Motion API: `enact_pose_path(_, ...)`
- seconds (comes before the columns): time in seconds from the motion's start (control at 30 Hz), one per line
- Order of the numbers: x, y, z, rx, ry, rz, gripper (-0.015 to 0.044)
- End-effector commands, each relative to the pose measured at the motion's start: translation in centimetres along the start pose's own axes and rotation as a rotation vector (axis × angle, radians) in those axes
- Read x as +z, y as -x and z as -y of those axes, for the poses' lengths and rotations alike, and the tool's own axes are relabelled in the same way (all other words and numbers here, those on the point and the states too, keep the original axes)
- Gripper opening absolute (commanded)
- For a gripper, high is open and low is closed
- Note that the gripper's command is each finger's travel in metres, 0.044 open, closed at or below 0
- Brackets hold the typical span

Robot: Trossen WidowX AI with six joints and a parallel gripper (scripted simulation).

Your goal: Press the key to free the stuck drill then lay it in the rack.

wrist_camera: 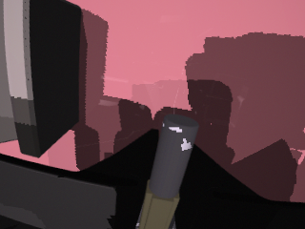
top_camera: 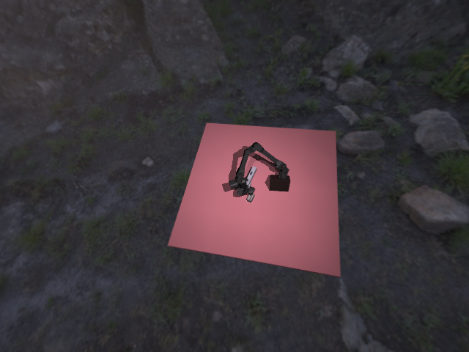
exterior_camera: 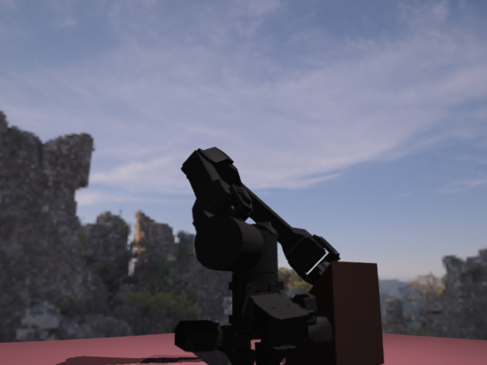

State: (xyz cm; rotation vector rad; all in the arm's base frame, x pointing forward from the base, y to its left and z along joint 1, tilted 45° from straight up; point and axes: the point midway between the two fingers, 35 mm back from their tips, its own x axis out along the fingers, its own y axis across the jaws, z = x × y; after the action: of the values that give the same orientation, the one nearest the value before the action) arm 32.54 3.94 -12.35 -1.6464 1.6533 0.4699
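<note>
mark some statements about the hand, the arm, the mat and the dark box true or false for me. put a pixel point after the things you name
1. The hand [top_camera: 245, 191] [exterior_camera: 256, 349] [wrist_camera: 166, 137] is shut on a grey cylinder [wrist_camera: 172, 164]. True.
2. The arm [top_camera: 242, 160] [exterior_camera: 220, 243] is white. False: it is black or very dark grey.
3. The mat [top_camera: 261, 235] [exterior_camera: 432, 349] [wrist_camera: 143, 38] is pink. True.
4. The dark box [top_camera: 279, 183] [exterior_camera: 358, 314] is off the mat. False: it stands on it.
5. The part below the grey cylinder is bright blue. False: it is yellowish brown.
</note>
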Motion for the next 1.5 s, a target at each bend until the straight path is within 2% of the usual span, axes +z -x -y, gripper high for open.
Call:
enact_pose_path(0.0, 0.0, 0.2, -0.1, -0.001, 0.0, -0.002, 0.0)
enact_pose_path(1.47, 1.6, 0.2, 0.0, -0.002, -0.001, -0.001, 0.0)
